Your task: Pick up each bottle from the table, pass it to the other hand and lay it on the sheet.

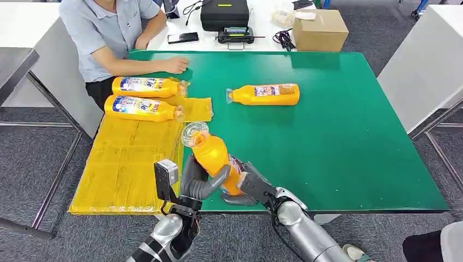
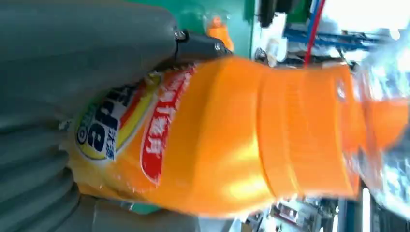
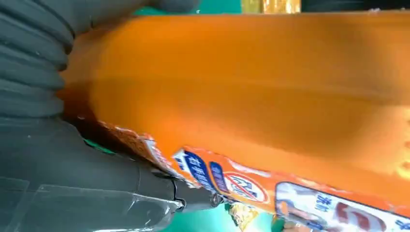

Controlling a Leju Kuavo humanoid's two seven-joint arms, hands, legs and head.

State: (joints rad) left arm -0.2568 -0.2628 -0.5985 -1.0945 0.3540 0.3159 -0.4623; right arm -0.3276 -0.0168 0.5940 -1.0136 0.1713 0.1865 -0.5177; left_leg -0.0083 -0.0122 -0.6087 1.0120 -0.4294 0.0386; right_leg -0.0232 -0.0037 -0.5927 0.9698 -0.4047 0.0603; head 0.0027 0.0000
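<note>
Above the near edge of the green table (image 1: 349, 136), both my left robot hand (image 1: 199, 183) and right robot hand (image 1: 252, 187) hold one orange bottle (image 1: 214, 155), tilted, its clear cap toward the yellow sheet (image 1: 128, 158).

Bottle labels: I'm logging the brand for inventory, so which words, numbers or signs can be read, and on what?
Held bottle, left wrist view: blue letters, sideways, partly readable: "de" and "汰渍"; white characters on a red band, sideways and blurred, unreadable.
Held bottle, right wrist view: a red crossed-circle sign; print beside it blurred.
Two bottles on the sheet and the lone bottle on the table: labels too small.
Nothing else can be quoted.
</note>
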